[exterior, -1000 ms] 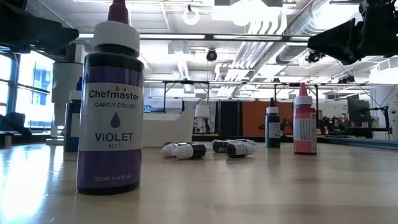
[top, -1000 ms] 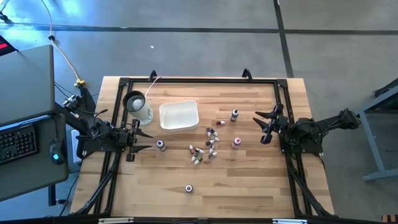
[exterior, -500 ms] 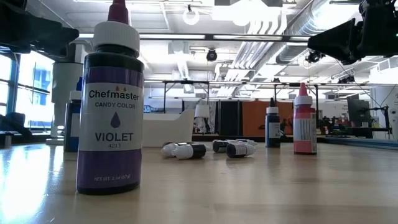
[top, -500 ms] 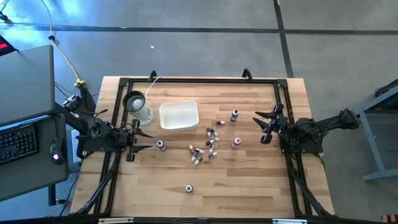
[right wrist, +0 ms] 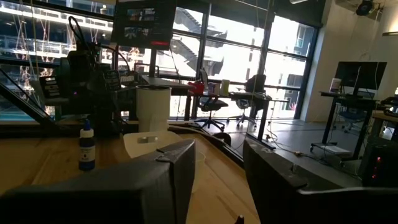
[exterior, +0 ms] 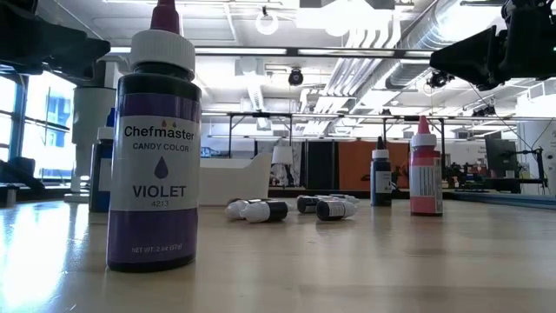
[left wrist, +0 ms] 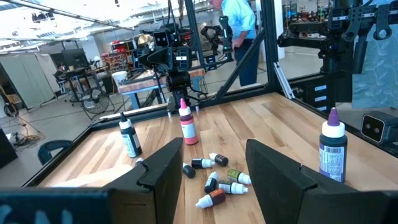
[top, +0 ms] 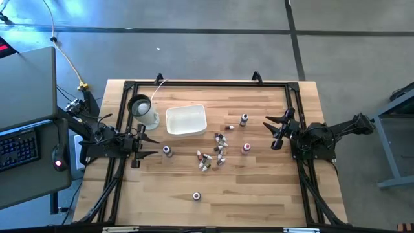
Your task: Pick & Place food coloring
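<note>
The food coloring bottles are small. Several lie on their sides in a heap (top: pixel 213 154) at the table's middle. Others stand upright on their bases: a red one (top: pixel 246 148), a dark one (top: pixel 244 119), a blue one (top: pixel 167 151), and a violet one (top: pixel 196 195) nearer the front edge, which looms large in the low view (exterior: pixel 155 148). My left gripper (top: pixel 146 146) hovers open at the table's left, pointing level at the heap (left wrist: pixel 214 179). My right gripper (top: pixel 275 133) hovers open at the right, also level. Both have nothing between their fingers.
A white square tray (top: pixel 186 120) sits behind the heap, and a white cup with a dark top (top: pixel 142 109) is at its left. A black frame (top: pixel 207 84) runs along the table's edges. A person in a blue shirt (left wrist: pixel 239 25) stands beyond the table.
</note>
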You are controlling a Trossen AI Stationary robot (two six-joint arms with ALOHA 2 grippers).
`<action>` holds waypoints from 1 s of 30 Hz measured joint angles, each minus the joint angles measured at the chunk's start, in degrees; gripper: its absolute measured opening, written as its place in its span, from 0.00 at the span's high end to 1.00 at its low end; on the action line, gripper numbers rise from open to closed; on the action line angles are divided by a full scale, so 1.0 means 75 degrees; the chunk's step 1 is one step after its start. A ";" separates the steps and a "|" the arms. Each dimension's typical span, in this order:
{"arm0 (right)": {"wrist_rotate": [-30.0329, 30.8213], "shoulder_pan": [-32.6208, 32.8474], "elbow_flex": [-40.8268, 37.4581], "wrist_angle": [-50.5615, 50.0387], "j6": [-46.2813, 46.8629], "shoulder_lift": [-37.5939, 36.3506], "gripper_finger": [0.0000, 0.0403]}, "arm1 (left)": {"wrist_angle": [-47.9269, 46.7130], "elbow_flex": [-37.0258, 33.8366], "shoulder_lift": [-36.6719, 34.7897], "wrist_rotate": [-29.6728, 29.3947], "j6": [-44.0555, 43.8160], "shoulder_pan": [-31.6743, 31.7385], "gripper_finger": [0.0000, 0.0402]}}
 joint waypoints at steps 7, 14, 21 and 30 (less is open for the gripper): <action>0.0001 0.0000 -0.0001 0.0000 -0.0001 -0.0003 0.68 | 0.0031 0.0000 -0.0001 -0.0002 0.0041 -0.0002 0.57; -0.0001 0.0000 -0.0002 0.0001 0.0000 0.0000 0.68 | 0.0082 0.0000 0.0000 -0.0032 0.0056 -0.0002 0.57; 0.0001 -0.0001 0.0000 0.0001 0.0000 -0.0001 0.68 | 0.0153 0.0000 -0.0003 -0.0372 -0.1389 0.0000 0.57; 0.0000 -0.0003 0.0000 0.0001 0.0000 -0.0002 0.68 | 0.0134 0.0000 0.0000 0.0293 -0.3542 -0.0003 0.57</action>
